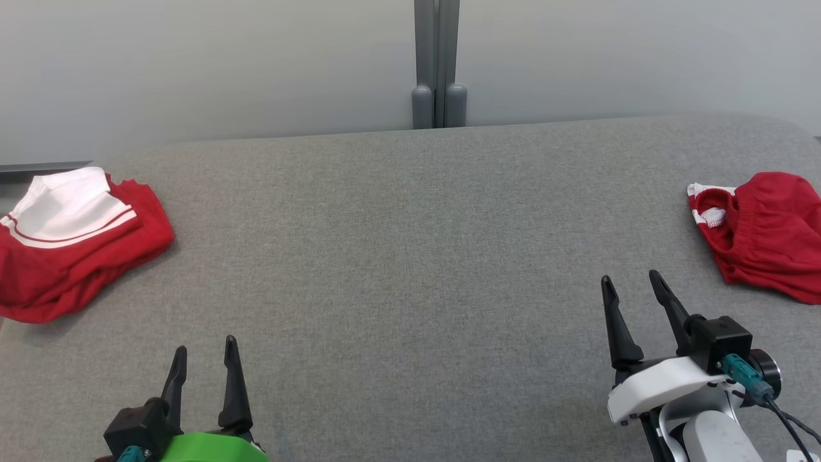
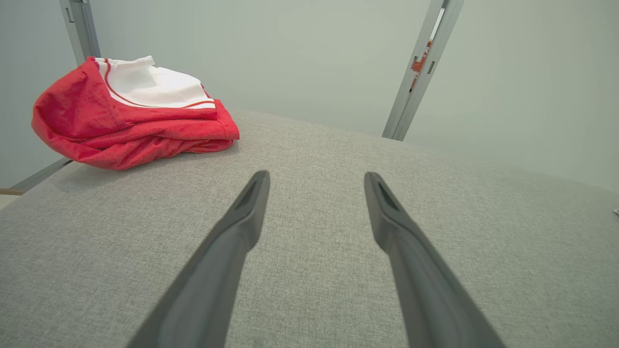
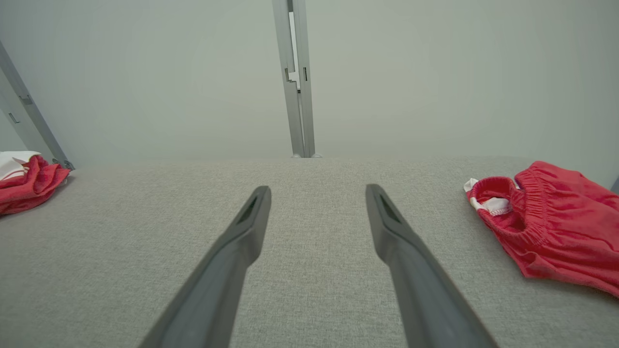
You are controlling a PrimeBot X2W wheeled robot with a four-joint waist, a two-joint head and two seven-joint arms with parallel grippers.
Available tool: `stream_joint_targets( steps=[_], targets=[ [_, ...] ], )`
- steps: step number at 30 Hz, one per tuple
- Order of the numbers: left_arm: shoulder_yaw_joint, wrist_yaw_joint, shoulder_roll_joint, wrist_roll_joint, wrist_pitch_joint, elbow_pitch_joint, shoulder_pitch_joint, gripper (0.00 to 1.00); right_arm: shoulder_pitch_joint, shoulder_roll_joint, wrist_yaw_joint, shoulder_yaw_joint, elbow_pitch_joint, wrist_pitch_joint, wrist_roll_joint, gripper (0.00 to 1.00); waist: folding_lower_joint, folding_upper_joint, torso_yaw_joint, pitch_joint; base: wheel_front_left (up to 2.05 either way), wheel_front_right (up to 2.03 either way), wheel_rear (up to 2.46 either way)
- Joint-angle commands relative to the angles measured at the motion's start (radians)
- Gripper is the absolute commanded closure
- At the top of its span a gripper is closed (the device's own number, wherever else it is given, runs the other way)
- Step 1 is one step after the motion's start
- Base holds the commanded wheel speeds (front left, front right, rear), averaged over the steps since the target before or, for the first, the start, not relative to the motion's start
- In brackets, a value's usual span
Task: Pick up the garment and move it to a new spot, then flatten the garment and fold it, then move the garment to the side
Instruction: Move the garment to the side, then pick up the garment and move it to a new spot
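The left gripper point(image 1: 205, 344) is wide open, and there is nothing between its two dark fingers. It hangs just over the grey table point(image 1: 410, 256), near the front edge on the left side. The right gripper point(image 1: 630, 276) is wide open too, and it holds nothing. It sits over the table near the front on the right side, with its fingers tipped a little to the left.

The middle of the table between the two grippers is bare grey cloth.

Far out on the left edge lies a folded red and white garment point(image 1: 70, 250), well apart from the left gripper. Far out on the right edge lies a rumpled red garment point(image 1: 770, 231). It may be a pair of shorts with a stretchy band, but part of it is cut off. Behind the table stands a grey post point(image 1: 437, 64) against a pale wall point(image 1: 192, 64).
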Motion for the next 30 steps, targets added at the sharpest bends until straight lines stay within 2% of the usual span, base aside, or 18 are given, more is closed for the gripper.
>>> stream_joint_targets(
  steps=[1, 20, 25, 30],
  targets=[
    [0.003, -0.007, -0.002, 0.005, -0.004, 0.000, 0.016, 0.00, 0.021, -0.002, -0.001, 0.003, -0.015, 0.005, 0.007, 0.00, 0.0001, 0.0000, 0.003, -0.008, 0.00, 0.00, 0.00],
    [0.006, -0.025, -0.012, 0.023, -0.004, -0.002, 0.003, 0.00, 0.072, -0.001, -0.001, 0.018, -0.064, 0.036, 0.036, 0.00, 0.0001, 0.0000, 0.007, -0.010, 0.00, 0.00, 0.00],
    [0.002, -0.028, -0.011, 0.029, -0.004, 0.001, -0.010, 0.00, 0.073, -0.001, -0.001, 0.020, -0.069, 0.034, 0.038, 0.00, 0.0001, 0.0000, 0.051, -0.005, 0.00, 0.00, 0.00],
    [0.004, -0.025, -0.003, 0.034, -0.004, -0.006, -0.025, 0.00, 0.065, -0.001, -0.001, 0.024, -0.064, 0.029, 0.043, 0.00, 0.0001, 0.0000, 0.139, 0.001, 0.00, 0.00, 0.00]
  ],
)
